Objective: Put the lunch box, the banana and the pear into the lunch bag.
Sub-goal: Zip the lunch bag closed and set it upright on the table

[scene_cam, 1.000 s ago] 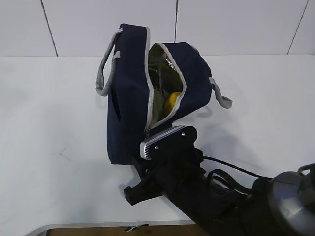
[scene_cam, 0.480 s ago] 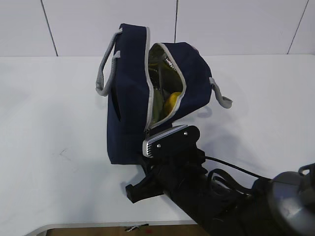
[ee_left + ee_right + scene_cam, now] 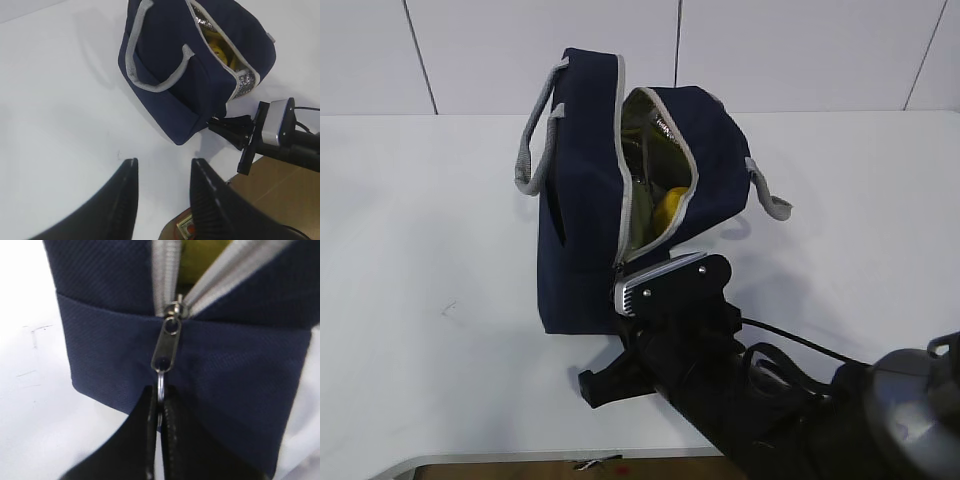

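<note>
The navy lunch bag (image 3: pixel 580 200) stands on the white table with its grey zipper open at the top. Yellow fruit (image 3: pixel 670 210) shows inside the opening; I cannot tell whether it is the banana or the pear. The lunch box is hidden. In the right wrist view my right gripper (image 3: pixel 160 401) is shut on the ring of the metal zipper pull (image 3: pixel 166 347) at the bag's lower corner (image 3: pixel 100 355). My left gripper (image 3: pixel 162 167) is open and empty above the table, apart from the bag (image 3: pixel 170 85). The fruit also shows in the left wrist view (image 3: pixel 217 45).
The right arm (image 3: pixel 720 380) with its wrist camera (image 3: pixel 660 285) lies across the table's front edge, right under the bag. Grey handles (image 3: pixel 535 140) stick out on both sides of the bag. The table's front edge (image 3: pixel 220 175) lies close to the left gripper.
The right arm has shifted slightly to the right and its gripper has closed on the zipper pull. The bag has stayed nearly where it was.
</note>
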Motion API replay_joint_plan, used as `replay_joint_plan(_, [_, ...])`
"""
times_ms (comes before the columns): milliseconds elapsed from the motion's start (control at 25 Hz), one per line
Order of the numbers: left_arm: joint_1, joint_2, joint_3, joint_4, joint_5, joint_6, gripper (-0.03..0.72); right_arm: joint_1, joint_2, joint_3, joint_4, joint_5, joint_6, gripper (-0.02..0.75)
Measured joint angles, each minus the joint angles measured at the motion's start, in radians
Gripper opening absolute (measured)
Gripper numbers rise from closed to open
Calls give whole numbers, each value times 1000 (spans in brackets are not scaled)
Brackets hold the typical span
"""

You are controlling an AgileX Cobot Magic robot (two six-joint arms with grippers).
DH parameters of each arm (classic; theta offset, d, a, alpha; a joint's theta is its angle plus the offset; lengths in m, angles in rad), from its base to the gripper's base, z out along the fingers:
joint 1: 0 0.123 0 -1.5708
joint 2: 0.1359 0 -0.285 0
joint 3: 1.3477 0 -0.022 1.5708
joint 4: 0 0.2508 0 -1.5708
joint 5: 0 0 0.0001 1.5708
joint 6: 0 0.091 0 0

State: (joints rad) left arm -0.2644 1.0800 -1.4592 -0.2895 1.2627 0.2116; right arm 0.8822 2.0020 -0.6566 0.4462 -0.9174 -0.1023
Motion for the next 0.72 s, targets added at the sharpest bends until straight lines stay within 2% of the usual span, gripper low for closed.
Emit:
replay_joint_plan(320, [0,0,0,-7,0,-3,262,0,-70,0,0,51,1,17])
replay_joint_plan(720, [0,0,0,-8,0,-5,262,0,-254,0,25,297,-59,17])
